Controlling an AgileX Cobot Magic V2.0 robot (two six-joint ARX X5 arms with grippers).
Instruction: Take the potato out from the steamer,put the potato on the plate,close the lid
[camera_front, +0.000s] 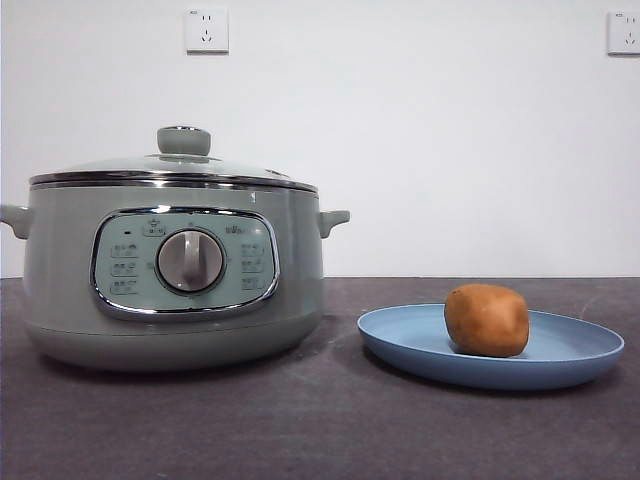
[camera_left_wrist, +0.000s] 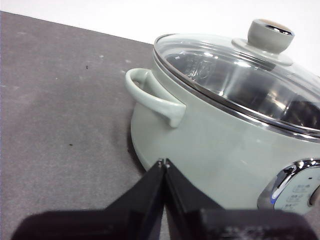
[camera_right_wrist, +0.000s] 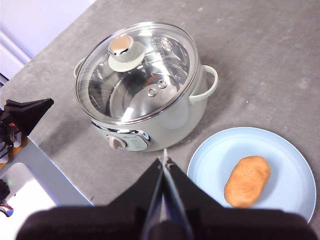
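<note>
Potato (camera_front: 487, 319) sat on the plate (camera_front: 590, 352), at the steamer's (camera_front: 60, 290) three o'clock, lid (camera_front: 170, 168) seated; both grippers' fingers pressed together. Little risk remained beyond a returning arm nudging the plate.

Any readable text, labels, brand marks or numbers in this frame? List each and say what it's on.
No text can be read.
Steamer control panel: small icons and labels around the dial, too small and blurred to read.
Glass lid: faint printing near its rim, blurred.
Wall sockets: no legible marking.
Plate and potato: no markings.
</note>
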